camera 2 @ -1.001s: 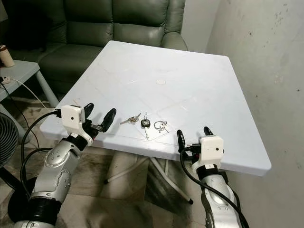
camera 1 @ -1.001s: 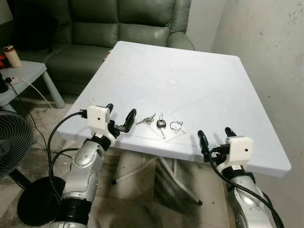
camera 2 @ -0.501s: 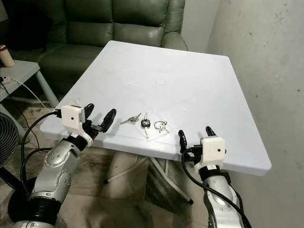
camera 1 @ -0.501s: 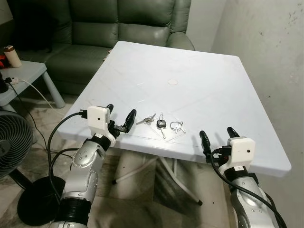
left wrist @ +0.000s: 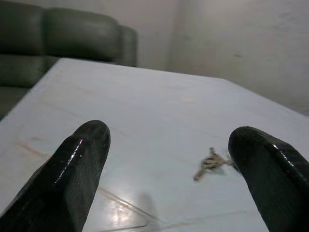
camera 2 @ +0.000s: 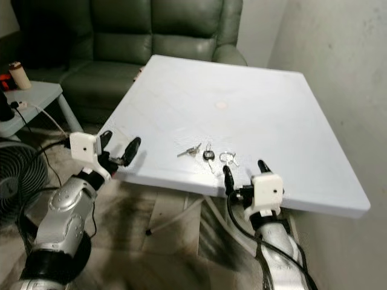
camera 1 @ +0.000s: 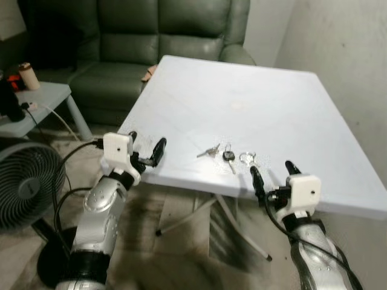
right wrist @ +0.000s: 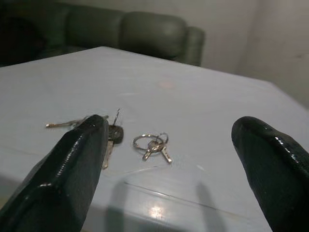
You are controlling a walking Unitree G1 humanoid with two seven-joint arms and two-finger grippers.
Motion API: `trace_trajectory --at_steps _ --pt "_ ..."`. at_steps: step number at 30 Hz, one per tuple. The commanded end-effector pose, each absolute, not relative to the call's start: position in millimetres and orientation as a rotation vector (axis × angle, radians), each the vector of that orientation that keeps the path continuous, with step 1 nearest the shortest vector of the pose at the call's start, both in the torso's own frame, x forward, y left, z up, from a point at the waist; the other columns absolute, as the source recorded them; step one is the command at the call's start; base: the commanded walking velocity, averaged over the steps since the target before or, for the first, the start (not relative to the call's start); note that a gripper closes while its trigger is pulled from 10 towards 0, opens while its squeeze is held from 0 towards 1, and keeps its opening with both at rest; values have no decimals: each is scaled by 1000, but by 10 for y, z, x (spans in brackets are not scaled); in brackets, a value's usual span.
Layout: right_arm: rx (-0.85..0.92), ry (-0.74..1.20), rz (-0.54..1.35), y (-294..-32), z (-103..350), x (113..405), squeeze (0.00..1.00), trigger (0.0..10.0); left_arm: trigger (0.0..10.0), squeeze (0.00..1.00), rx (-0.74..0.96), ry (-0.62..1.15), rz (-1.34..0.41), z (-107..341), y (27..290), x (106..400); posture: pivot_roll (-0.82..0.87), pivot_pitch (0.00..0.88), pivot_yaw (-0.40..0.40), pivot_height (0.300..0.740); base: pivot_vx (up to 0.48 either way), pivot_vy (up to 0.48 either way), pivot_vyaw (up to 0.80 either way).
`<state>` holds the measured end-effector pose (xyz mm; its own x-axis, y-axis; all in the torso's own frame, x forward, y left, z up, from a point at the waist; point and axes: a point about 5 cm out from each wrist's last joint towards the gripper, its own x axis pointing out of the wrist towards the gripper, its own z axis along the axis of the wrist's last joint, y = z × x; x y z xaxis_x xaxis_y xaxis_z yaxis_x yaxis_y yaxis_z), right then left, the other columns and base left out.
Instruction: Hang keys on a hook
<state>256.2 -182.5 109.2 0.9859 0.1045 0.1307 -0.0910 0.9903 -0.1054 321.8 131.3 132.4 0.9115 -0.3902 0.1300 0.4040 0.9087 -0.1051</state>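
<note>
Three key sets lie near the front edge of the white table (camera 1: 254, 96): silver keys (camera 1: 211, 151), a black-headed key (camera 1: 228, 156) and a key ring (camera 1: 248, 159) with small keys. My left gripper (camera 1: 145, 148) is open at the table's front left edge, well to the left of the keys (left wrist: 211, 162). My right gripper (camera 1: 272, 175) is open just in front of the table edge, a little right of the key ring (right wrist: 152, 144). Nothing is between either pair of fingers.
A green sofa (camera 1: 163, 36) stands behind the table. To the left are a floor fan (camera 1: 27, 181) and a grey side table (camera 1: 36, 99) with a bottle (camera 1: 26, 75). A bare wall (camera 1: 344, 54) runs along the right. Table legs (camera 1: 205, 211) stand underneath.
The whole picture has shifted and blurred, so the camera moved. Both grippers now sit further left relative to the keys, the right one closer to the key ring. Fingers stay open.
</note>
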Motion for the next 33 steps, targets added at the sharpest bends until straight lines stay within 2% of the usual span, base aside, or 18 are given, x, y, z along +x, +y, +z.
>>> trace_trajectory --at_steps 1,3,33 --pt "-98 -151 114 -1783 1121 2570 0 10000 10000 0 -114 -111 -389 1357 1408 3235 1 37 -31 740 0 480 0" --pt "-99 -151 115 -1783 1122 2569 0 10000 10000 0 -112 -109 -381 1353 1412 3237 1 35 -31 740 0 397 0" --pt "-99 -131 148 -1765 1080 2565 0 10000 10000 0 -96 -61 -368 1306 1424 3220 15 17 -42 740 8 0 0"
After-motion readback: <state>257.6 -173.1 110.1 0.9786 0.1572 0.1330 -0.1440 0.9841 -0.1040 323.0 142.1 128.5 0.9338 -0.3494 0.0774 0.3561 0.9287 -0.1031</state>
